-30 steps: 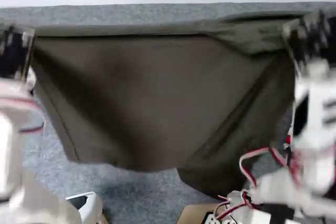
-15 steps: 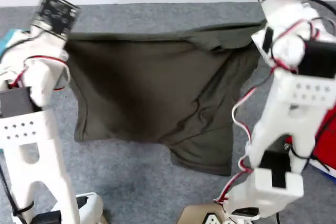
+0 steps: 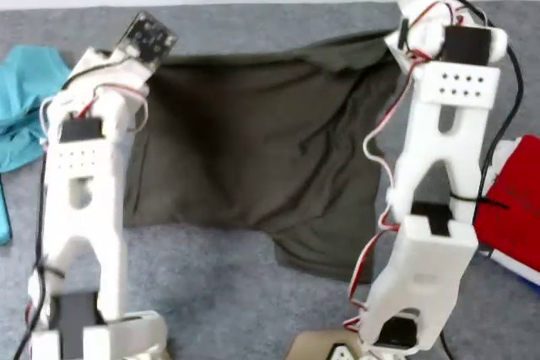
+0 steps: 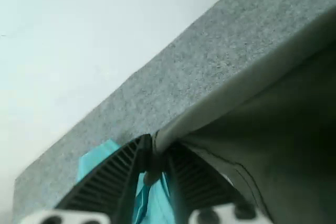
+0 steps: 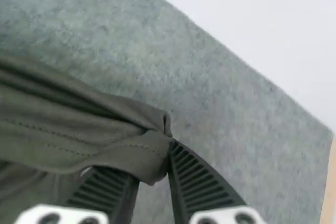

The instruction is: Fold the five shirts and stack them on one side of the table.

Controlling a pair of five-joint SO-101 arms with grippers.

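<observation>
A teal shirt (image 3: 24,111) lies far left. My left gripper (image 4: 151,153) pinches one far corner of the olive shirt (image 3: 253,149), stretched across the grey table (image 3: 211,292). My right gripper (image 5: 155,163) pinches the other corner. A red shirt (image 3: 516,204) lies rightmost.

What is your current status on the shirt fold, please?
Left gripper shut on far edge of olive shirt. Right gripper shut on its other far corner. Shirt stretched between them. Teal shirt, red shirt off to the sides, clear.
</observation>
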